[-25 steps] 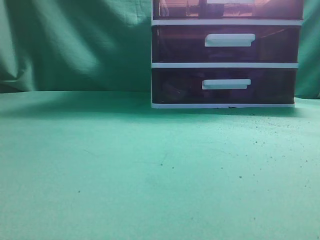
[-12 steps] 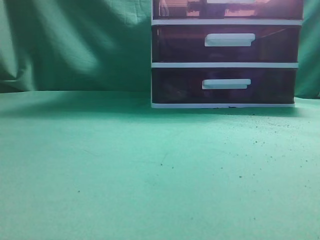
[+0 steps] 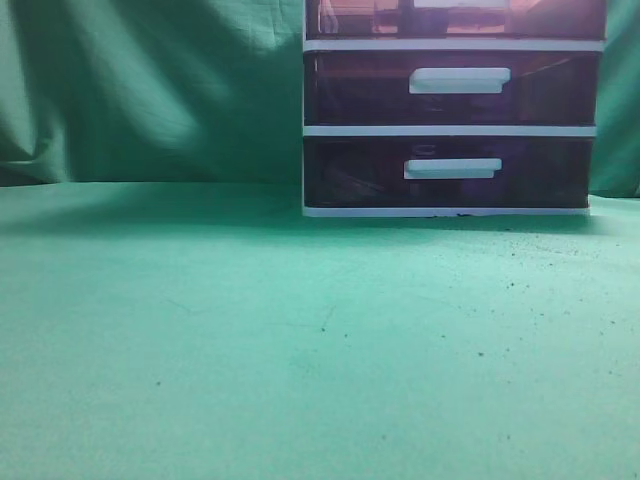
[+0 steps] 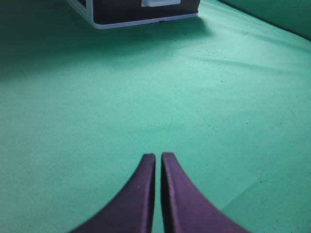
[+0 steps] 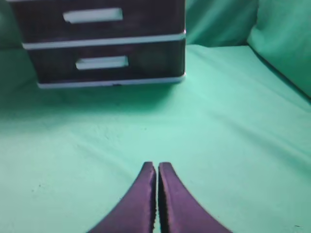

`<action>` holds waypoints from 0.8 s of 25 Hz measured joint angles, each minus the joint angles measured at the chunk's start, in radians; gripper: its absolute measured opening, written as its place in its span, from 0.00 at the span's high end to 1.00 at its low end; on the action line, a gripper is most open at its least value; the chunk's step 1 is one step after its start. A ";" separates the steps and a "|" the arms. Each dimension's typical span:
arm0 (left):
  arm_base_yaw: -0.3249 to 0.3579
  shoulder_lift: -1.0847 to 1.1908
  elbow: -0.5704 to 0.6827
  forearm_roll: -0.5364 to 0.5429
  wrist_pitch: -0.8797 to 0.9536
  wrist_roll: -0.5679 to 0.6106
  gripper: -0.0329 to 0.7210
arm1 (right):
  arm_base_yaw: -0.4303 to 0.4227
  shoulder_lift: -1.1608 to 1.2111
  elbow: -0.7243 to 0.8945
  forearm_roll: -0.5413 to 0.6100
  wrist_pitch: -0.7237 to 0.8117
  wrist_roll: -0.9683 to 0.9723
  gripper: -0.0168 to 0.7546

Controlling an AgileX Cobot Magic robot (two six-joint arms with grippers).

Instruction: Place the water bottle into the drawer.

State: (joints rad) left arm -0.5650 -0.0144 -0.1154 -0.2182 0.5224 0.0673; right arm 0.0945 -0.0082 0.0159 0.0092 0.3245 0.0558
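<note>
left gripper (image 4: 158, 156): fingers pressed together, empty, above the green cloth (image 3: 250, 350) | right gripper (image 5: 157, 166): same, tips closed, facing the white-framed unit (image 5: 107, 82) | drawer (image 3: 455, 18): top of unit, front flush (cropped at frame edge) | water bottle: can't make it out.

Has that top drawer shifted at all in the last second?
No. The top drawer sits the same against the white frame bar beneath it in the exterior view; only reflections differ.
</note>
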 joint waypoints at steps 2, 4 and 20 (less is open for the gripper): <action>0.000 0.000 0.000 0.000 0.000 0.000 0.96 | 0.000 0.000 0.010 -0.022 0.002 0.016 0.98; 0.000 0.000 0.000 0.000 0.000 0.000 0.96 | -0.002 0.000 0.010 -0.024 0.011 0.025 0.98; 0.000 0.000 0.000 0.000 0.000 0.000 0.96 | -0.004 0.000 0.012 -0.024 0.049 0.027 0.92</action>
State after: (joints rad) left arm -0.5650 -0.0144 -0.1154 -0.2182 0.5224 0.0673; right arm 0.0901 -0.0085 0.0278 -0.0152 0.3738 0.0831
